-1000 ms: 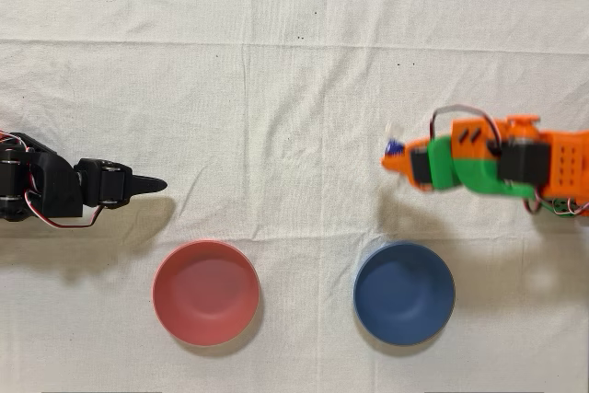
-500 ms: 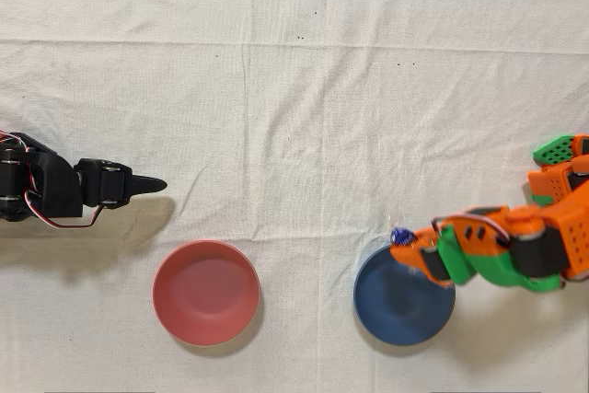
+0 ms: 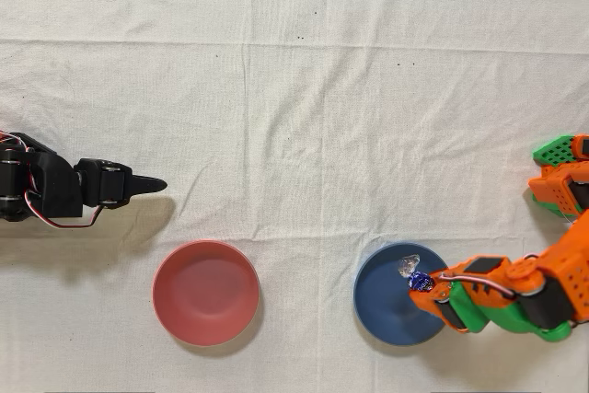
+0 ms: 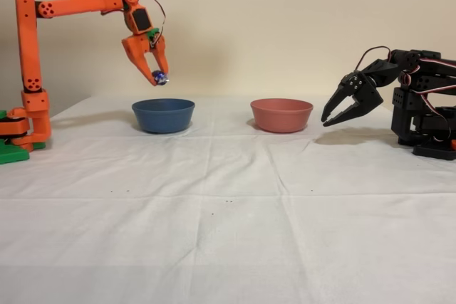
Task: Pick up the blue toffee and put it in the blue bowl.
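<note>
So the orange arm has swung in from the bowl's rim and now the jaws (image 4: 158, 76) sit right over the blue bowl (image 3: 391, 315), pinched tight on the blue toffee (image 3: 421, 279). In the fixed view the toffee (image 4: 161, 77) hangs in the air well above the bowl (image 4: 163, 115), not touching it. The pink-red bowl (image 3: 205, 293) sits beside it on the white-clothed worktop (image 3: 294, 89), with the black arm (image 3: 64, 192) idle.
</note>
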